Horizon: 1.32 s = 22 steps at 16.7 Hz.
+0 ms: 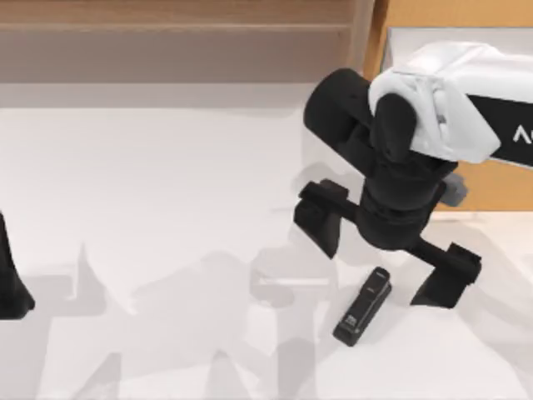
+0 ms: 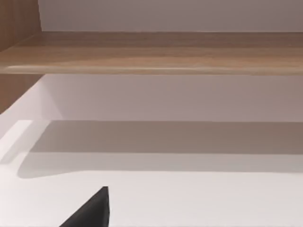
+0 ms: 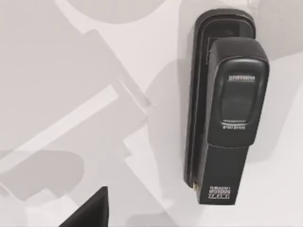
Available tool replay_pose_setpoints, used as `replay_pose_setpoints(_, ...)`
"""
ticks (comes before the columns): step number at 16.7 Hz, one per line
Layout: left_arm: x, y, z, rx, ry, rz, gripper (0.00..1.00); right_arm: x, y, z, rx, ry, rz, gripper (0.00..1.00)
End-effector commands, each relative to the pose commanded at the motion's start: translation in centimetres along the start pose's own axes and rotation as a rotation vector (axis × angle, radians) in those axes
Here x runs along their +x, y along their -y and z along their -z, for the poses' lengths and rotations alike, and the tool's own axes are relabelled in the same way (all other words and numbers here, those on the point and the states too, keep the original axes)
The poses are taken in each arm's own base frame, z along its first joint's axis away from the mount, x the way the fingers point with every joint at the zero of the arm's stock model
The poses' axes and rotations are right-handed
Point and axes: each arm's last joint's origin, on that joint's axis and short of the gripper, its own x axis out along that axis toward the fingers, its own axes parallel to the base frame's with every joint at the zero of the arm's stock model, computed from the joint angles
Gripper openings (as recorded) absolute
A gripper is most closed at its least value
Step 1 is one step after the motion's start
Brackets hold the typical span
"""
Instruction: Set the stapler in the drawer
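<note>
The small black stapler (image 1: 364, 306) lies flat on the white table, right of centre and near the front, its pale label toward the front edge. My right gripper (image 1: 379, 272) hangs open just above its rear end, one finger on each side, touching nothing. The right wrist view looks straight down on the stapler (image 3: 226, 106), with one fingertip (image 3: 92, 213) at the picture's edge. The orange-tan drawer (image 1: 498, 188) stands at the back right, its white inner wall (image 1: 389, 58) showing and the rest hidden under the right arm. My left gripper (image 1: 10, 287) is parked at the far left edge.
A duller brown wooden shelf unit (image 1: 166, 33) runs along the back left, and the left wrist view shows the shelf (image 2: 151, 52) too. White tabletop (image 1: 150, 208) lies open between the two arms.
</note>
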Motion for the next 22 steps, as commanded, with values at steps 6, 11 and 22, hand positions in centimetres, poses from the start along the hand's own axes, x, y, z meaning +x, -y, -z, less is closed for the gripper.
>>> replay_pose_setpoints(6, 0.0, 0.0, 0.0, 0.000, 0.000, 0.000, 1.00, 2.1, -0.1, 0.0, 0.001, -0.001, 0.003, 1.00)
replay_pose_setpoints(11, 0.0, 0.0, 0.0, 0.000, 0.000, 0.000, 1.00, 6.6, -0.1, 0.0, 0.000, 0.001, -0.003, 1.00)
replay_pose_setpoints(22, 0.0, 0.0, 0.0, 0.000, 0.000, 0.000, 1.00, 7.0, 0.0, 0.0, 0.000, 0.000, 0.000, 0.47)
